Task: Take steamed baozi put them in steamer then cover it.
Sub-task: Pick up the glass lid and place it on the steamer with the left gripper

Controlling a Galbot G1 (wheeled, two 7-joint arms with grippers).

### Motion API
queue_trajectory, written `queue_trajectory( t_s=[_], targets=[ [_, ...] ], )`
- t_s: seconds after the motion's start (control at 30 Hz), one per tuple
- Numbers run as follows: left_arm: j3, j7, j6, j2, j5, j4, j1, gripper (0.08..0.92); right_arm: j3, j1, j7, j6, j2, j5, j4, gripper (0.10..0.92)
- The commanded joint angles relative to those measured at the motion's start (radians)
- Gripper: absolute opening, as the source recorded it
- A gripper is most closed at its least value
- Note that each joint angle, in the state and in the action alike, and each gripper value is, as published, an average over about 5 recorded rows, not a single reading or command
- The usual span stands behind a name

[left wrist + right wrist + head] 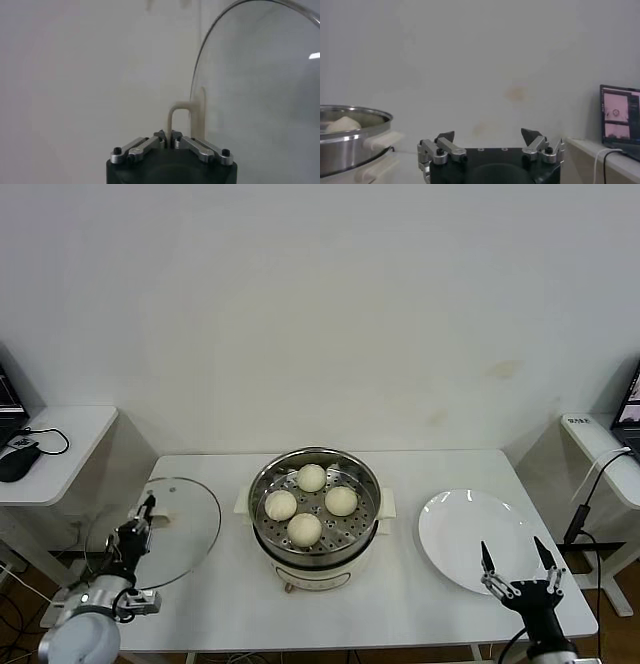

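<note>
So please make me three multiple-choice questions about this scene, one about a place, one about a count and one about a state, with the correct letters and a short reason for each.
1. Where is the white plate?
A. On the robot's right of the steamer
B. On the robot's left of it
C. On top of it

2. How many baozi lie in the steamer?
A. Two
B. Three
C. Four

3. What is the left end effector doing?
A. Hanging open over the plate
B. Shut on the glass lid's handle
C. Holding a baozi

Answers:
1 A, the head view shows the plate on the right side of the table.
2 C, four buns sit on the perforated floor.
3 B, the left wrist view shows its fingers closed on the cream handle.
</note>
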Motion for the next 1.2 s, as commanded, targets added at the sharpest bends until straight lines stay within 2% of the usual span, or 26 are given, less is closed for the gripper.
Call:
queue_trajectory(
  t_s=[0.03,0.23,0.4,0.63,0.9,1.2],
  targets=[
    [0.000,0.176,0.187,0.069,-0.081,-0.371,0.052,0.134,-0.009,0.007,0.004,0.003,-0.006,-0.036,-0.006,0.823],
    [0.176,0.191,0.240,0.132,-0.171,-0.431,-0.028,0.134,-0.013,0.021,0.020,0.020,0.012,-0.111,-0.028,0.822],
    [0.373,0.212,0.291,0.098,-0.097,-0.413,-0.179,0.134,-0.029,0.030,0.031,0.021,0.036,-0.164,-0.035,0.823],
    [0.556,0.296,0.332,-0.035,0.140,-0.296,-0.304,0.134,-0.058,0.046,0.035,0.011,0.050,-0.209,-0.046,0.823],
    [0.635,0.377,0.304,-0.272,0.423,-0.230,-0.328,0.134,-0.073,0.052,0.034,0.014,0.046,-0.222,-0.074,0.823],
    [0.694,0.449,0.354,-0.381,0.478,-0.133,-0.433,0.134,-0.089,0.060,0.033,0.018,0.044,-0.235,-0.102,0.823]
  ],
)
